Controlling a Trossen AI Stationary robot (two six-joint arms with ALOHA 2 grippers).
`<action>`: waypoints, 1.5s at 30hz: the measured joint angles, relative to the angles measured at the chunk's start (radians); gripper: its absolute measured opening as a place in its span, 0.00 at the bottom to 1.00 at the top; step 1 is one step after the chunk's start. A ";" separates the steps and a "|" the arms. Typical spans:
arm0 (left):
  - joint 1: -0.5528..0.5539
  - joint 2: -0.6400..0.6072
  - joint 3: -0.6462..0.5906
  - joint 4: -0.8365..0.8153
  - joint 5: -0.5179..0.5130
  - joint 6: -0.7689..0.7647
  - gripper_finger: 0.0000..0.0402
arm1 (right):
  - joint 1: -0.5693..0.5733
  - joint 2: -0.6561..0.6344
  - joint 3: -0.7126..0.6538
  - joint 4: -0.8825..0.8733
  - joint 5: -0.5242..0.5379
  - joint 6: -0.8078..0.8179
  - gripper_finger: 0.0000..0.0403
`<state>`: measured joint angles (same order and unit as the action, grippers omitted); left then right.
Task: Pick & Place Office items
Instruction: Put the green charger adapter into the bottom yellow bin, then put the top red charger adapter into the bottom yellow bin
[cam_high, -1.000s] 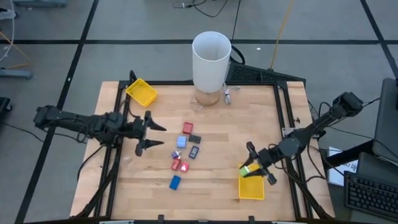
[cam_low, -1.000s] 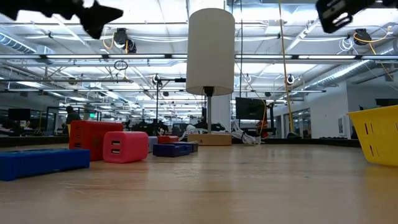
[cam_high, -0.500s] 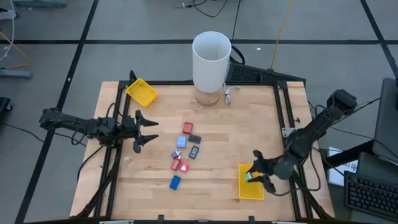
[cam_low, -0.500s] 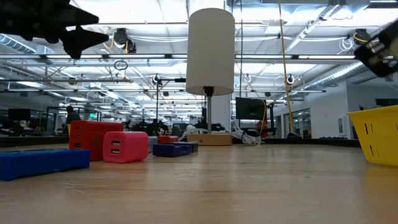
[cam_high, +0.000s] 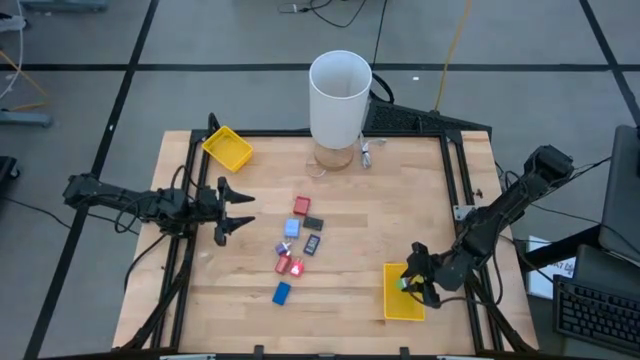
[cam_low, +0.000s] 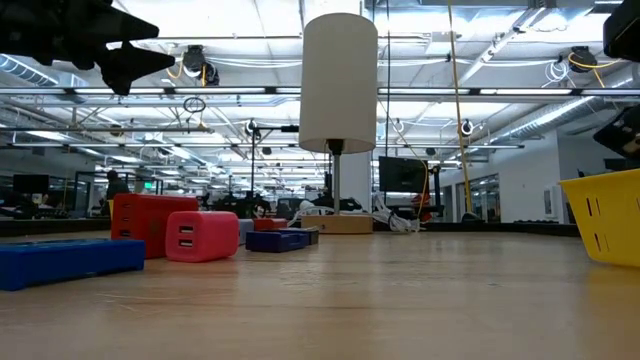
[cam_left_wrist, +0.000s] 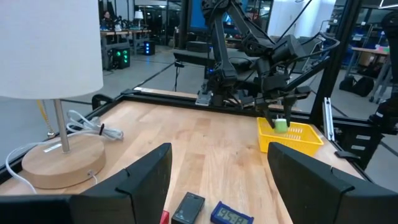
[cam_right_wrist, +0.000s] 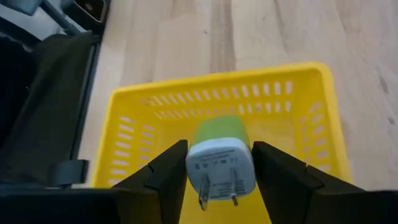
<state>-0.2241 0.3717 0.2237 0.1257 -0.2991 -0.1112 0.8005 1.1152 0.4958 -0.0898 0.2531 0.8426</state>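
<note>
My right gripper (cam_high: 411, 284) hangs over the yellow tray (cam_high: 404, 304) at the table's near right, shut on a green-and-white plug block (cam_right_wrist: 220, 163). The left wrist view shows that block (cam_left_wrist: 281, 125) above the tray (cam_left_wrist: 292, 138). My left gripper (cam_high: 240, 209) is open and hovers near the table's left edge, beside the pieces. Several small pieces lie flat mid-table: red (cam_high: 301, 205), black (cam_high: 313, 223), light blue (cam_high: 292, 228) and blue (cam_high: 281, 292). My right gripper pinches the plug block between its two fingers (cam_right_wrist: 163, 177), one on each flat side near the white pronged end (cam_right_wrist: 219, 168). The fingers slant downward over the tray. The block is lifted clear, its prongs toward the wrist camera and its green end toward the tray's floor.
A second yellow tray (cam_high: 228, 148) sits at the far left corner. The tall white cylinder (cam_high: 340, 95) stands on a round wooden base at the far edge, with a cable beside it. Bare wood lies between the pieces and the near-right tray.
My right gripper, still holding the green block, has moved toward the near right corner and down, from the tray's far edge to above its inside. My left gripper drew back a little toward the table's left edge, then stayed still and open.
</note>
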 joint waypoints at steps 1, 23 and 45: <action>0.000 0.000 0.000 0.000 0.000 0.000 0.67 | 0.000 0.000 -0.001 0.002 0.000 0.007 0.44; 0.000 0.000 0.000 -0.001 0.001 -0.002 0.67 | -0.002 -0.047 -0.003 0.003 -0.071 0.002 0.44; 0.000 0.001 0.000 -0.001 0.001 0.000 0.67 | -0.049 -0.048 -0.003 0.011 -0.066 0.011 0.62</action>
<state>-0.2241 0.3729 0.2237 0.1246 -0.2981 -0.1116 0.7514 1.0672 0.4927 -0.0788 0.1871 0.8531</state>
